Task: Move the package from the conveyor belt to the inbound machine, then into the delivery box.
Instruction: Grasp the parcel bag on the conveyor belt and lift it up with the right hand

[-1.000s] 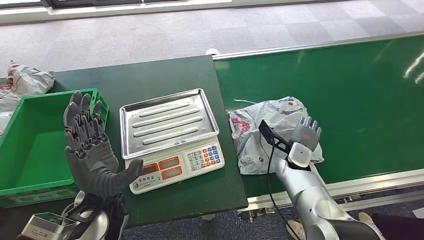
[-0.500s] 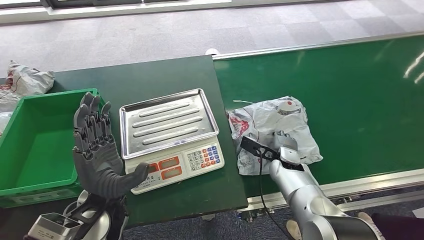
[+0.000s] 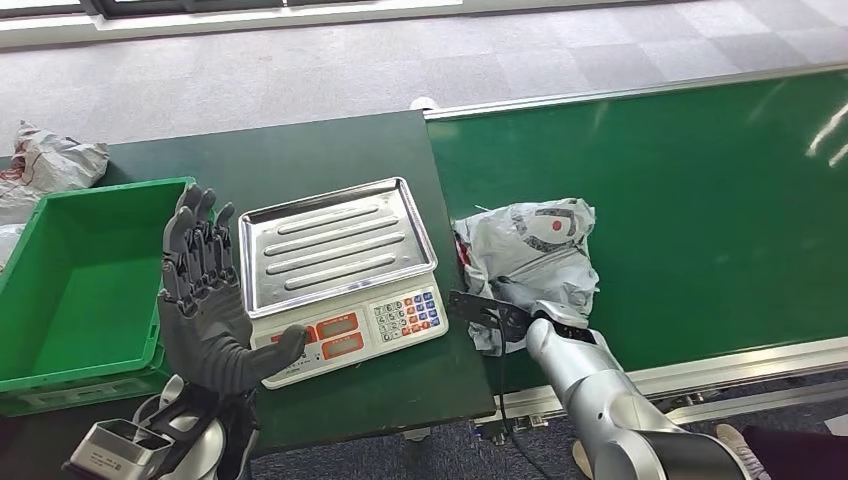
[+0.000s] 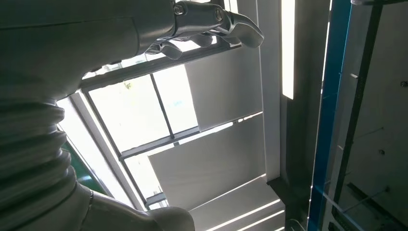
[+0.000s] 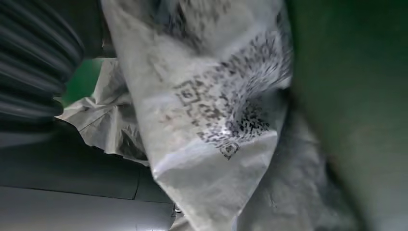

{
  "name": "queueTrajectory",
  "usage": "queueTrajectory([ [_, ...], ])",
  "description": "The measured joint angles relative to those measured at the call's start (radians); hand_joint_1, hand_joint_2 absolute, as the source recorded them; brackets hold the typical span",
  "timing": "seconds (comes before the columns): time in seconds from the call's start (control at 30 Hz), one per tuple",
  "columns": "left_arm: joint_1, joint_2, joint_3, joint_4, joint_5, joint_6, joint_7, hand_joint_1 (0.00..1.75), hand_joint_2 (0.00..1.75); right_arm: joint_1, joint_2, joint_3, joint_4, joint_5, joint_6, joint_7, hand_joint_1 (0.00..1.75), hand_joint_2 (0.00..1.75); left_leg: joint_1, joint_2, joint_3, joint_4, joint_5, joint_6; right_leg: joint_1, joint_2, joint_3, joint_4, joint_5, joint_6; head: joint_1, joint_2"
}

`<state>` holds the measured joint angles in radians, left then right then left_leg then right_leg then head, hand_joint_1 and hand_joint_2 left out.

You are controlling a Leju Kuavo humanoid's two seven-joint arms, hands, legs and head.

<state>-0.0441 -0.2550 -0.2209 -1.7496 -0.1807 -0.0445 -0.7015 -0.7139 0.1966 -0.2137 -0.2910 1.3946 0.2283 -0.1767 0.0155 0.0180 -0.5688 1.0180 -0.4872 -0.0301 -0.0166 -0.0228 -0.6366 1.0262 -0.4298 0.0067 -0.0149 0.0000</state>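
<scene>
The package (image 3: 530, 250) is a crumpled grey-white plastic mailer with red marks, lying bunched at the left end of the green conveyor belt (image 3: 700, 200). My right hand (image 3: 548, 322) is open at its near edge, with the fingers hidden under the plastic. Seen from the right wrist, the package (image 5: 216, 110) is very close, printed codes facing the camera. The inbound machine, a scale with a steel tray (image 3: 335, 245), stands just left of the package. Left of the scale, my left hand (image 3: 205, 300) is raised upright, fingers spread and holding nothing. The green delivery box (image 3: 80, 290) sits behind it.
The scale and box rest on a dark green table (image 3: 300, 150) that butts against the belt. More bagged parcels (image 3: 50, 160) lie at the far left beyond the box. The belt's metal rail (image 3: 740, 362) runs along its near side. Grey floor lies beyond.
My right hand slid from the top of the package back to its near left edge, and the package bunched up and shifted left. My left hand drifted slightly right.
</scene>
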Motion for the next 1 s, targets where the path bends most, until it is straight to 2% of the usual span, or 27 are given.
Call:
queueTrajectory([
  [0.13,-0.01,0.011,-0.008,0.006,0.001,0.011,0.0,0.0,1.75,-0.003,0.011,-0.003,0.002,-0.013,0.02,-0.066,0.0,1.75,0.0,0.001,0.0,0.0,0.0,0.0,0.0,0.002,0.0,0.0,0.0,0.0,0.0,0.0],
  [0.27,-0.012,0.018,-0.01,0.007,0.001,0.012,0.0,0.0,1.75,-0.005,0.018,-0.003,0.002,-0.016,0.026,-0.078,0.0,1.75,0.0,0.002,0.001,0.0,0.0,0.0,0.0,0.002,0.0,0.0,0.0,0.0,0.0,0.0],
  [0.3,-0.012,0.019,-0.01,0.007,0.001,0.012,0.0,0.0,1.75,-0.005,0.019,-0.003,0.002,-0.016,0.027,-0.078,0.12,1.75,0.0,0.002,0.001,0.0,0.0,0.0,0.0,0.002,0.0,0.0,0.0,0.0,0.0,0.0],
  [0.4,-0.012,0.023,-0.01,0.008,0.001,0.014,0.0,0.0,1.75,-0.006,0.02,-0.003,0.002,-0.018,0.03,-0.083,1.43,1.75,0.0,0.002,0.001,0.0,0.0,0.0,0.0,0.002,0.0,0.0,0.0,0.0,0.0,0.0],
  [0.43,-0.012,0.024,-0.01,0.008,0.001,0.015,0.0,0.0,1.75,-0.006,0.021,-0.003,0.002,-0.019,0.032,-0.085,1.75,1.75,0.0,0.002,0.001,0.0,0.0,0.0,0.0,0.002,0.0,0.0,0.0,0.0,0.0,0.0],
  [1.0,-0.026,0.026,-0.01,0.008,-0.014,0.026,0.0,0.0,1.75,-0.022,0.032,-0.003,0.002,-0.024,-0.003,-0.07,1.75,1.75,0.0,0.002,0.001,0.0,0.0,0.0,0.0,0.003,0.0,0.0,0.0,0.0,0.0,0.0],
])
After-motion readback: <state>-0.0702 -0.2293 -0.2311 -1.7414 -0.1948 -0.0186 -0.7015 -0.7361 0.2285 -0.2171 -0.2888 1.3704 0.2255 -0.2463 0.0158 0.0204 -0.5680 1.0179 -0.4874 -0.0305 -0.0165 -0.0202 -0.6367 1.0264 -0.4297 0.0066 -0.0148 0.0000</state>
